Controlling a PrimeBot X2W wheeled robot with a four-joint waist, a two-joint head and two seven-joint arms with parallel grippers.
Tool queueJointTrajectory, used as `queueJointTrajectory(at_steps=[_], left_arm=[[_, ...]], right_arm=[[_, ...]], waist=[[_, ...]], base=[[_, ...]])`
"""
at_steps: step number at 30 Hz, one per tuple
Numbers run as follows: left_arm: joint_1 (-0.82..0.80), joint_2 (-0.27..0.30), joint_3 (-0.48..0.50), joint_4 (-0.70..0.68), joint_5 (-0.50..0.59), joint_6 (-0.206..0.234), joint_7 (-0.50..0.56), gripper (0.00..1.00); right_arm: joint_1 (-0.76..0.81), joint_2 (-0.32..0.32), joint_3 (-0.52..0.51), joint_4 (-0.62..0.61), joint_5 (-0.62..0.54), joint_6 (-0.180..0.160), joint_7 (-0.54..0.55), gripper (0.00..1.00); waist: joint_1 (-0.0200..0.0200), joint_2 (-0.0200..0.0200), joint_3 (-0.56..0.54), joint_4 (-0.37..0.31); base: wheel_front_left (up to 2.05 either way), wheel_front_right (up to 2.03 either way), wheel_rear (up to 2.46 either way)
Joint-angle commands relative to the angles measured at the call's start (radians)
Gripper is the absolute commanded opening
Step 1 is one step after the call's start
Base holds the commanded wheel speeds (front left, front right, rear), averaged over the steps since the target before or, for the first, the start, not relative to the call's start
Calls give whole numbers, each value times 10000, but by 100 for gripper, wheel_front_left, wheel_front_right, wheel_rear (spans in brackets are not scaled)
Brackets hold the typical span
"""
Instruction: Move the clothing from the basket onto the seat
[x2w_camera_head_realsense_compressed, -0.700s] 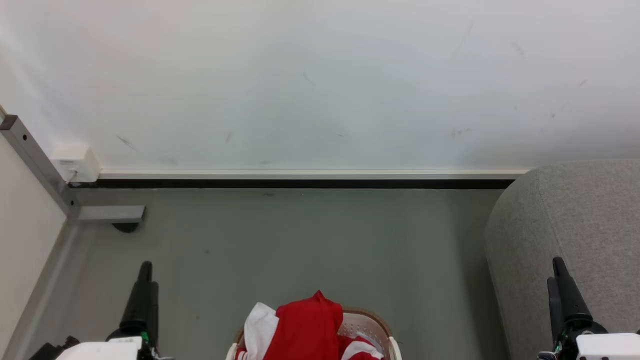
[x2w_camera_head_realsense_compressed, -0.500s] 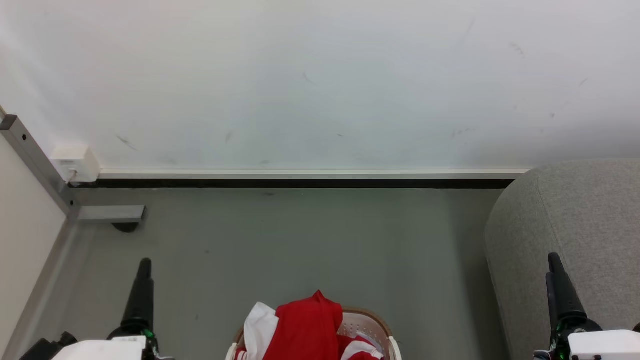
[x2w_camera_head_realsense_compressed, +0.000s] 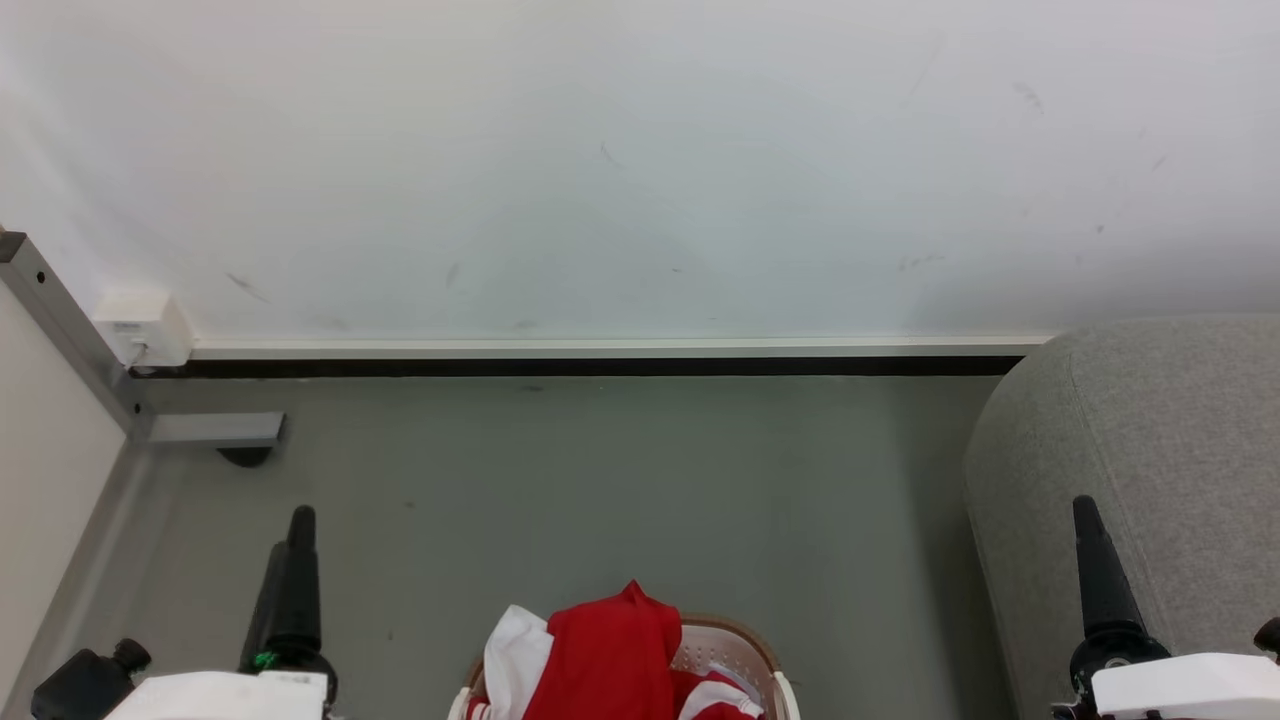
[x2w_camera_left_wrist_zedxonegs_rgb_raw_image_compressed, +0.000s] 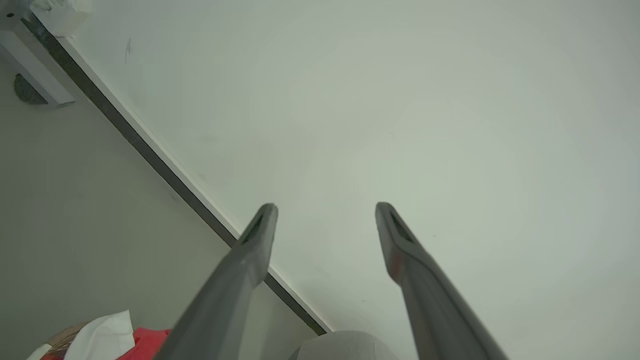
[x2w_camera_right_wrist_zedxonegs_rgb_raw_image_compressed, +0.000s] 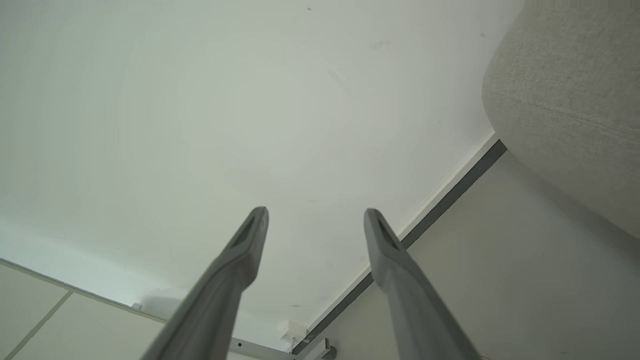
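Both spread wide and empty: left gripper (x2w_camera_head_realsense_compressed: 296, 525) left of the basket (x2w_camera_head_realsense_compressed: 748, 640), right gripper (x2w_camera_head_realsense_compressed: 1086, 512) right of it, clothing (x2w_camera_head_realsense_compressed: 610, 655) inside.

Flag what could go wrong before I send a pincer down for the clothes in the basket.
1. The red-and-white fabric clothing is heaped above the brown-rimmed white plastic basket; lifting one piece may drag another onto the grey floor.
2. The basket sits at the head view's bottom edge, so a grasp may be poorly seen.
3. The open right pincer is beside the light grey upholstered seat; swinging could brush it.
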Motion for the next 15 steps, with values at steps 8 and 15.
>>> queueJointTrajectory(at_steps=[8, 15], left_arm=[[99, 99, -68, -413, 2265, 174, -374, 100], [209, 107, -211, -577, 3539, 268, -590, 100]], right_arm=[[-288, -198, 347, 11, -2134, -8, -376, 100], [-338, -215, 561, 393, -3802, -9, -593, 100]], waist=[[0, 0, -3, -86], [0, 0, -17, -156]], base=[[0, 0, 0], [0, 0, 0]])
